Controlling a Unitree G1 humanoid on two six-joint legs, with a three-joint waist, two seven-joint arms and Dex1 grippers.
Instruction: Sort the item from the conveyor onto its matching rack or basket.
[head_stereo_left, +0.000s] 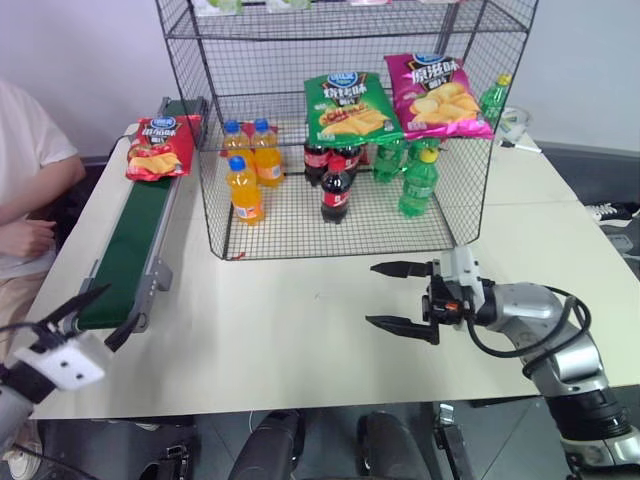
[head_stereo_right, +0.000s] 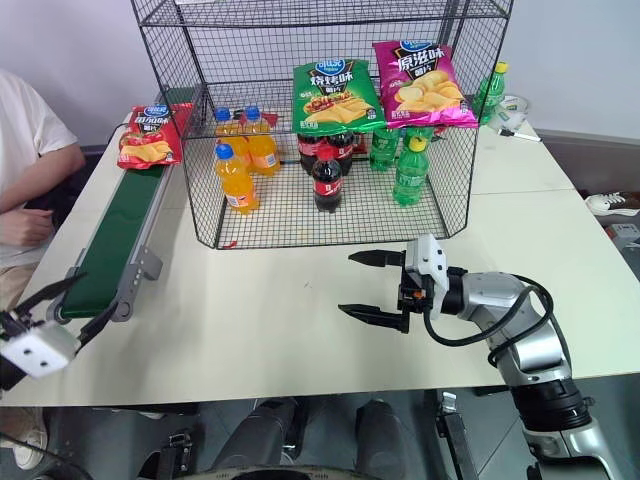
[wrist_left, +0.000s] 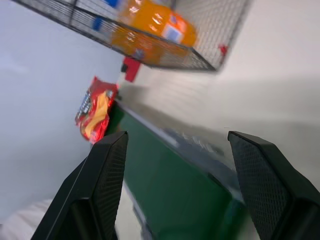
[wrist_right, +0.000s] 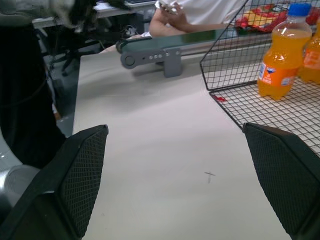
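Observation:
The red crisp bag (head_stereo_left: 161, 145) lies on the far end of the dark green conveyor (head_stereo_left: 128, 258) at the table's left. The tall black wire rack (head_stereo_left: 340, 130) stands behind the table's middle. My left gripper (head_stereo_left: 86, 317) hovers open at the conveyor's near end, far from the bag; its wrist view looks along the belt (wrist_left: 170, 185) to the bag (wrist_left: 95, 114). My right gripper (head_stereo_left: 400, 298) is open and empty over the bare table in front of the rack, fingers pointing left.
Green (head_stereo_left: 350, 106) and magenta (head_stereo_left: 438, 94) crisp bags lie on the rack's middle tier. Orange (head_stereo_left: 244, 190), cola (head_stereo_left: 335, 190) and green (head_stereo_left: 418, 183) bottles stand on its floor. A person (head_stereo_left: 25, 190) sits at the table's left side beside the conveyor.

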